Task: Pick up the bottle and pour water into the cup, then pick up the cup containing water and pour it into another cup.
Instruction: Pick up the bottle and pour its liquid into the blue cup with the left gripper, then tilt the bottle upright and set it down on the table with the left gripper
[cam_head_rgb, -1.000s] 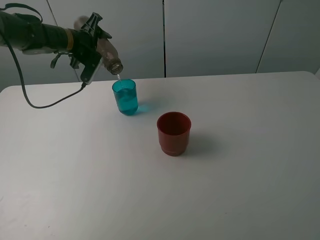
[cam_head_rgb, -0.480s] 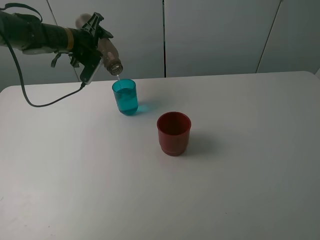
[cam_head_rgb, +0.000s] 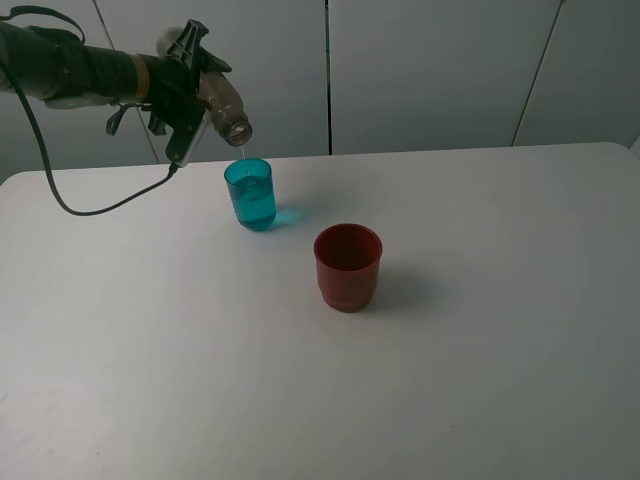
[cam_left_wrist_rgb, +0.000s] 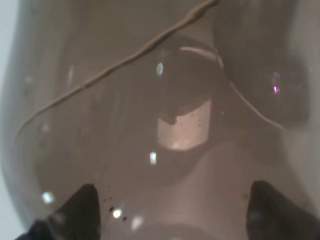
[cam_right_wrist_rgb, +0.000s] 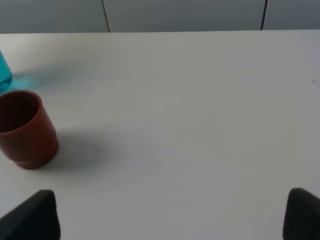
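Note:
My left gripper (cam_head_rgb: 188, 92) is shut on the smoky grey-brown bottle (cam_head_rgb: 222, 106), held tilted with its open neck pointing down above the teal cup (cam_head_rgb: 249, 194). A thin stream of water falls from the neck into the teal cup, which holds water. The bottle (cam_left_wrist_rgb: 160, 120) fills the left wrist view, with my fingertips (cam_left_wrist_rgb: 75, 210) dark at its sides. The dark red cup (cam_head_rgb: 347, 266) stands upright to the right and nearer, apart from the teal cup. It also shows in the right wrist view (cam_right_wrist_rgb: 24, 129). My right gripper (cam_right_wrist_rgb: 165, 215) is open, over bare table, holding nothing.
The white table (cam_head_rgb: 480, 330) carries only the two cups. Its far edge meets a pale panelled wall (cam_head_rgb: 430, 70). A black cable (cam_head_rgb: 90, 205) hangs from the left arm down to the table's far left.
The bottle's neck has swung slightly right and up, still above the teal cup. The stream keeps falling. The cups have not moved.

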